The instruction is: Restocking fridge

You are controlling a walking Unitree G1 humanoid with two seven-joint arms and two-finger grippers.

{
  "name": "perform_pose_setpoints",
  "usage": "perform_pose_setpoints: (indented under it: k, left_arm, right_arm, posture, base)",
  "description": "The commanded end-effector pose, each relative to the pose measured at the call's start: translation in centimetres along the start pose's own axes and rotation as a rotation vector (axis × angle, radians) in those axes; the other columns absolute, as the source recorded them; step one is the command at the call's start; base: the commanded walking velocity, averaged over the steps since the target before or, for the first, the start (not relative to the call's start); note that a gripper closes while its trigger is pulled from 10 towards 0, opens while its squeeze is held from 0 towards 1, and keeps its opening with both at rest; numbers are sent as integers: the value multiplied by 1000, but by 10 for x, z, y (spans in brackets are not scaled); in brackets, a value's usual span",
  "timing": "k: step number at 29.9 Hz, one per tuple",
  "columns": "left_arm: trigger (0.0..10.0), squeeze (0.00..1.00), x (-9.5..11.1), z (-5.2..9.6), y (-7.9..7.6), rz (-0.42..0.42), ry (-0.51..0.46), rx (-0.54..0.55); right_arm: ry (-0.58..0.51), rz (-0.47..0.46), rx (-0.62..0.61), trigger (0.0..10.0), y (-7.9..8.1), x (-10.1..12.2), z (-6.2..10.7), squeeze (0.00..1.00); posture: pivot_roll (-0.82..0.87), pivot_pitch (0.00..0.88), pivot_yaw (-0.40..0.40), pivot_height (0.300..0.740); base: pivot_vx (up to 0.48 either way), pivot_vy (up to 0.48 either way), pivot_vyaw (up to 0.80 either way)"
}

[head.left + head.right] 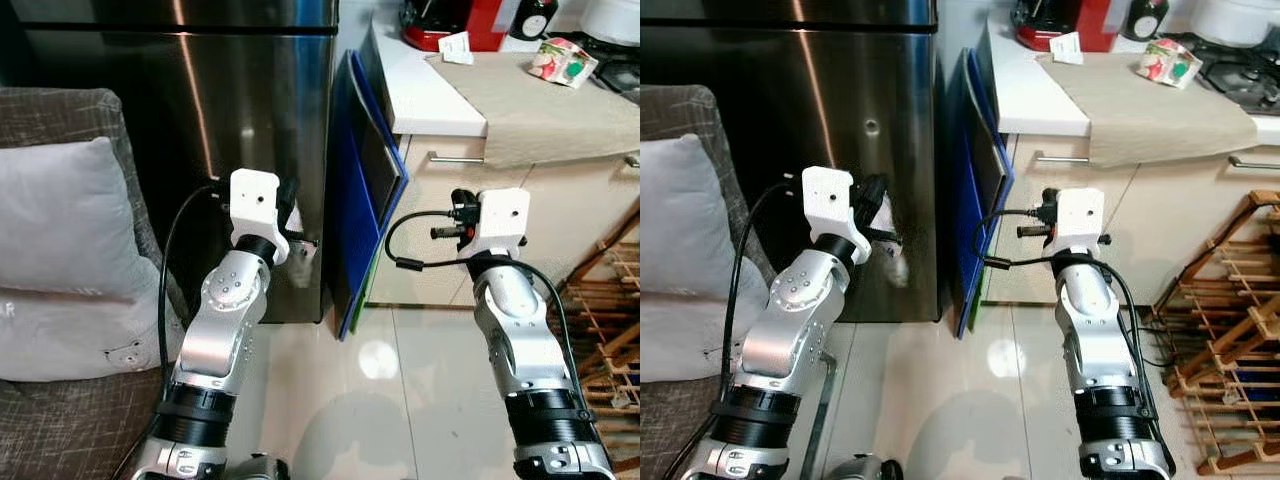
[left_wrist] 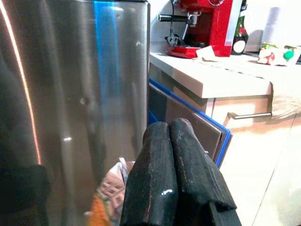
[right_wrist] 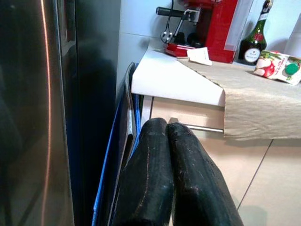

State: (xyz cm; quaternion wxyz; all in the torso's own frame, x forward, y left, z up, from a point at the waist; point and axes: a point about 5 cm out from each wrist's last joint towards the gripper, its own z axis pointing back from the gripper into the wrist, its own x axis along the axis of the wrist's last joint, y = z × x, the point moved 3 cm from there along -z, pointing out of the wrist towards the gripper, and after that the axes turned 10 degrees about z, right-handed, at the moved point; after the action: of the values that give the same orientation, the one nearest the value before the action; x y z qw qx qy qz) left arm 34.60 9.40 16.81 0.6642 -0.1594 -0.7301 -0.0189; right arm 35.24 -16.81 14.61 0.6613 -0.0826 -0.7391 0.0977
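The fridge [image 1: 200, 120] stands dead ahead, a tall steel front with its door shut, filling the upper left of the head views, a grey sofa [image 1: 60, 240] with a pale cushion [image 1: 55, 220] pressed against its left side. Squeezed between fridge and kitchen counter [image 1: 430, 95] is a blue-edged flat panel [image 1: 365, 190], leaning upright on the tiled floor [image 1: 400, 380]. Along the counter's back edge sits a red coffee machine [image 1: 450, 20], with a dark bottle [image 3: 257, 35] beside it and a printed carton [image 1: 563, 60] lying on the beige cloth [image 1: 540, 110] to the right. Low at right, a wooden rack [image 1: 1230, 330]. The left gripper [image 2: 176, 169] is raised just in front of the fridge door, fingers pressed together, holding a printed packet. The right gripper [image 3: 171, 174] points at the counter's corner, fingers also together but empty.
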Motion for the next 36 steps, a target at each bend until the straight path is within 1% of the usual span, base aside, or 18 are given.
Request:
perform_pose_setpoints:
  k: [1, 5, 8, 10, 11, 12, 13, 14, 18, 22, 23, 24, 25, 28, 29, 31, 34, 36]
  left_arm:
    - [10000, 0, 13, -5, -9, 4, -54, -37]
    - [10000, 0, 15, -6, -10, 9, -63, -42]
    - [10000, 0, 21, -7, -9, 7, -76, -38]
    - [10000, 0, 31, -9, -10, 8, -99, -50]
    - [10000, 0, 36, -10, -10, 10, -108, -60]
    - [10000, 0, 41, -11, -11, 16, -113, -73]
    - [10000, 0, 41, -11, -11, 16, -113, -73]
    - [10000, 0, 52, -14, -14, 44, -122, -120]
    - [10000, 0, 62, -15, -19, 71, -128, -171]
    - [10000, 0, 85, -19, -37, 182, -128, -379]
    - [10000, 0, 85, -19, -37, 182, -128, -379]
    - [10000, 0, 90, -19, -40, 195, -132, -411]
    - [10000, 0, 97, -21, -44, 185, -138, -450]
    - [10000, 0, 102, -22, -47, 177, -142, -475]
    - [10000, 0, 110, -24, -50, 169, -148, -516]
    - [10000, 0, 121, -26, -54, 162, -152, -569]
    - [10000, 0, 127, -27, -58, 155, -153, -604]
    - [10000, 0, 133, -30, -62, 125, -162, -637]
  right_arm:
    - [-15, 3, -20, 10000, -7, 5, -1, 0]
    - [9, -16, -18, 10000, -10, 1, 0, 0]
    - [66, -112, -6, 10000, -11, -6, -2, 0]
    - [134, -220, 14, 10000, -11, -16, -4, 0]
    - [160, -279, 26, 10000, -11, -20, -5, 690]
    - [182, -324, 35, 10000, -11, -23, -6, 929]
    - [182, -324, 35, 10000, -11, -23, -6, 929]
    - [203, -417, 79, 10000, -6, -26, -7, 1000]
    - [209, -472, 110, 10000, -2, -26, -8, 1000]
    - [205, -670, 197, 10000, 9, -18, -16, 1000]
    - [205, -670, 197, 10000, 9, -18, -16, 1000]
    - [203, -705, 210, 10000, 10, -16, -17, 1000]
    - [200, -740, 226, 10000, 11, -14, -19, 898]
    - [198, -762, 238, 10000, 11, -12, -21, 898]
    - [181, -799, 237, 10000, 10, -10, -23, 1000]
    - [155, -852, 242, 10000, 8, -5, -25, 1000]
    - [139, -885, 274, 10000, 9, -3, -24, 1000]
    - [153, -910, 294, 10000, 11, -6, -21, 1000]
  posture:
    - [-98, 0, -4, 736]
    - [-90, 0, -13, 736]
    - [-88, 4, -8, 736]
    - [-82, 6, -4, 736]
    - [-77, 6, -1, 736]
    - [-74, 6, 0, 736]
    - [-74, 6, 0, 736]
    - [-61, 5, 6, 736]
    - [-51, 0, 12, 736]
    - [-32, 0, 44, 736]
    - [-32, 0, 44, 736]
    - [-31, 0, 45, 736]
    - [-27, 0, 49, 736]
    - [-26, 0, 51, 736]
    - [-22, 0, 58, 736]
    - [-19, 0, 61, 736]
    - [-19, 0, 61, 736]
    - [-17, 0, 61, 736]
  base:
    - [0, -472, 0]
    - [0, -472, 0]
    - [0, -472, 0]
    - [0, 0, 0]
    - [0, 0, 0]
    - [0, 0, 0]
    - [0, 0, 0]
    - [0, 0, 0]
    - [0, 0, 0]
    - [0, 0, 0]
    - [0, 0, 0]
    - [0, 0, 0]
    - [0, 0, 0]
    - [0, 0, 0]
    - [0, 0, 0]
    - [0, 0, 0]
    - [0, 0, 0]
    - [0, 0, 0]
